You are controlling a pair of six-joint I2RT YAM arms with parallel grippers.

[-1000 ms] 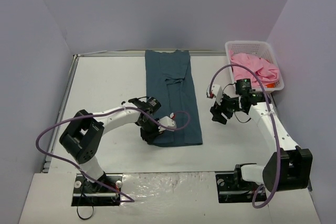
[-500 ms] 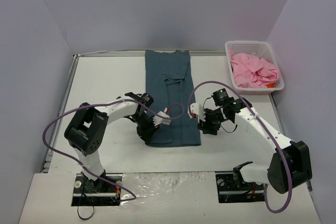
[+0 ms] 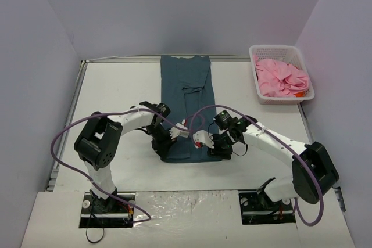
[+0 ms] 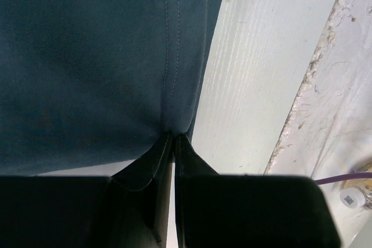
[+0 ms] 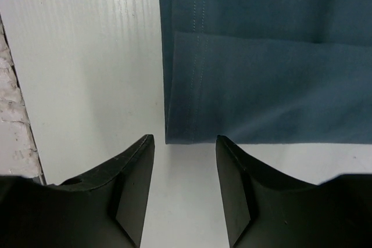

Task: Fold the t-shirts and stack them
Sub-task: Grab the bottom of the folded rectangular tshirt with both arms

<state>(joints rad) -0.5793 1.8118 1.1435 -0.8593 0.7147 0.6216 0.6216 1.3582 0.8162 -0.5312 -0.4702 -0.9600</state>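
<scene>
- A white table (image 3: 116, 85) sits between plain grey walls on the left, the right and behind, with a metal rail along its left edge and its far edge.
- The teal t-shirt (image 3: 189, 94) is folded into a long strip. It runs from the far edge down the middle of the table, with bare table on both sides and a band of bare table between its near hem and the arm bases.
- The pink t-shirt (image 3: 282, 76) lies crumpled in the white basket (image 3: 278, 49) at the far right corner, well apart from both arms.
- The left gripper (image 4: 173, 139) is at the strip's near left corner. Its jaws are closed tight and pinch the hem of the teal cloth.
- The right gripper (image 5: 185, 140) is low at the near right corner. Its jaws stand partly apart and hold nothing, and the cloth's corner lies just ahead of the gap between them.
</scene>
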